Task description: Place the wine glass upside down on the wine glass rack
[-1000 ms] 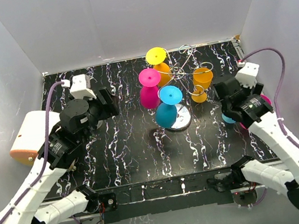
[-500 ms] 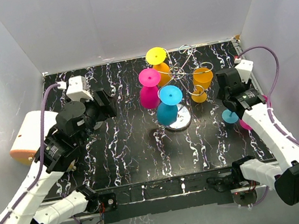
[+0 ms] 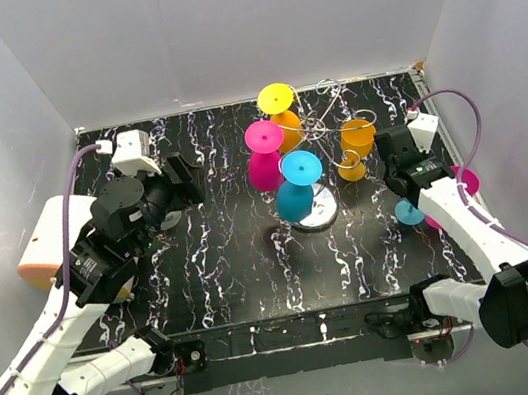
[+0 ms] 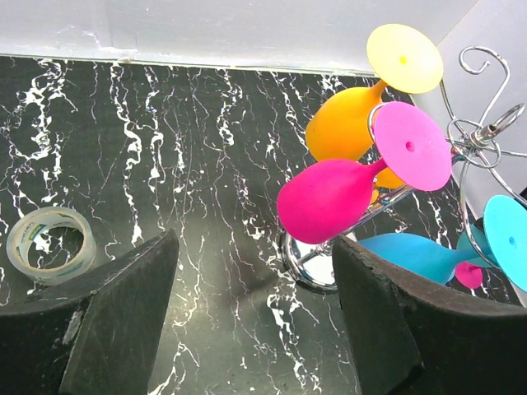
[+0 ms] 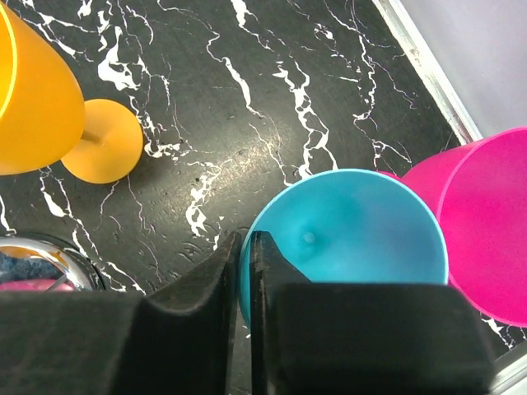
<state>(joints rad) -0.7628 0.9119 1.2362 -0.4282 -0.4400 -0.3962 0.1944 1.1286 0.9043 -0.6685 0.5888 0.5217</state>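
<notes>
Right wrist view showed the right gripper (image 5: 245, 247) with its fingers pinched almost together on the rim of the blue wine glass (image 5: 354, 239). That glass stood mouth-up on the black marbled table (image 5: 247, 99), near the right edge and well apart from the rack. A magenta glass (image 5: 486, 230) stood just right of it, also mouth-up; whether the two touched could not be told. Farther and to the left, an orange glass (image 5: 33, 99) stood on its own foot.

On the left side, the left gripper (image 4: 254, 247) hung above the table with its jaws wide apart and nothing between them. A tape roll (image 4: 49, 245) lay flat on the table to its left.

Around mid-table stood the wine glass rack (image 3: 327, 209), its round shiny base on the table and its wire arms curling toward the far edge. Three glasses hung on it with feet up: a hanging blue glass (image 3: 293, 201) nearest, a hanging magenta glass (image 3: 262, 171) to the left, and a yellow-footed glass (image 3: 286, 131) farthest.
</notes>
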